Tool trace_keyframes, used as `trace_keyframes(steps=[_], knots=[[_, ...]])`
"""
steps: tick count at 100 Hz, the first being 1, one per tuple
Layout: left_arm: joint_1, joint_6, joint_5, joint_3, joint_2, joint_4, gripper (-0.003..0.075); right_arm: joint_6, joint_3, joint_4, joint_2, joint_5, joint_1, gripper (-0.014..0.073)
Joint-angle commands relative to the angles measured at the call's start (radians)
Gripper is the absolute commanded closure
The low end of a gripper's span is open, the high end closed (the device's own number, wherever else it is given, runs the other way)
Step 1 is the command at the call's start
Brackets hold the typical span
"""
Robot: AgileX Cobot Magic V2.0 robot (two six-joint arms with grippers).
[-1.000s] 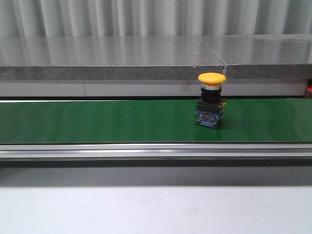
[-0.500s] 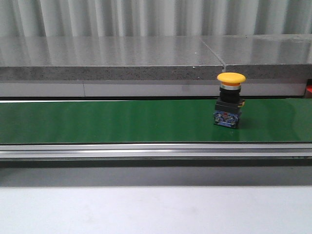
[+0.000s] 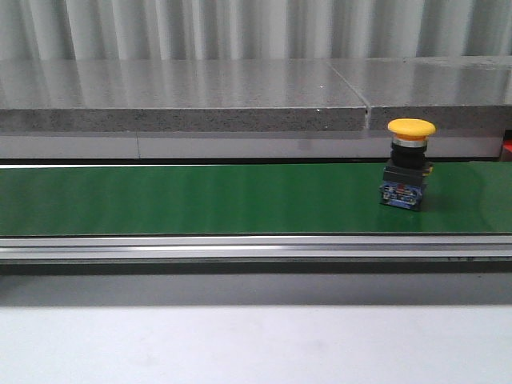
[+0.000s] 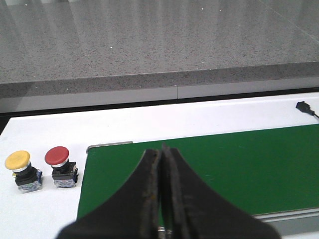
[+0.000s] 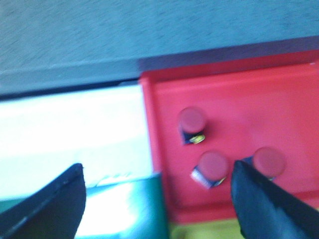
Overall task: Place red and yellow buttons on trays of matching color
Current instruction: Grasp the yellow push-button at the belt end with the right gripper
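Observation:
A yellow-capped button [image 3: 410, 164] stands upright on the green belt [image 3: 200, 198], toward its right end. In the left wrist view my left gripper [image 4: 162, 149] is shut and empty above the belt's end [image 4: 239, 169]. Beside that end, a yellow button [image 4: 20, 170] and a red button [image 4: 59, 164] stand on the white table. The blurred right wrist view has my right gripper [image 5: 157, 169] wide open over the edge of the red tray [image 5: 239, 94], which holds three red buttons [image 5: 192, 122] [image 5: 213, 167] [image 5: 269, 160]. A strip of the yellow tray [image 5: 209, 231] shows beside it.
A grey stone ledge [image 3: 184, 96] runs behind the belt, and a metal rail [image 3: 240, 248] along its front. The belt's other end [image 5: 134, 209] lies next to the red tray. A small black cable end [image 4: 305, 107] lies on the white table.
The yellow button has ridden the belt to the right, about 80 pixels. Nothing else in the front view has moved.

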Motion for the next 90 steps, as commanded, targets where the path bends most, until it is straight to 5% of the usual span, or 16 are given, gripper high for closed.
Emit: trace_keyframes(steps=[1,36,68,90], knots=[[-0.007,-0.001,-0.069,-0.026,0.005,-0.021,0.074,-0.014,0.052,0.012,-0.124,-0.001,0.028,0.0002],[-0.007,-0.001,-0.069,-0.026,0.005,-0.025,0.074,-0.107,0.227,0.013,-0.292,0.271,0.115,0.0002],[-0.007,-0.001,-0.069,-0.026,0.005,-0.029,0.074,-0.17,0.261,0.012,-0.229,0.245,0.312,0.0002],[-0.007,-0.001,-0.067,-0.026,0.005,-0.03,0.074,-0.171,0.261,0.012,-0.103,0.191,0.359,0.0002]])
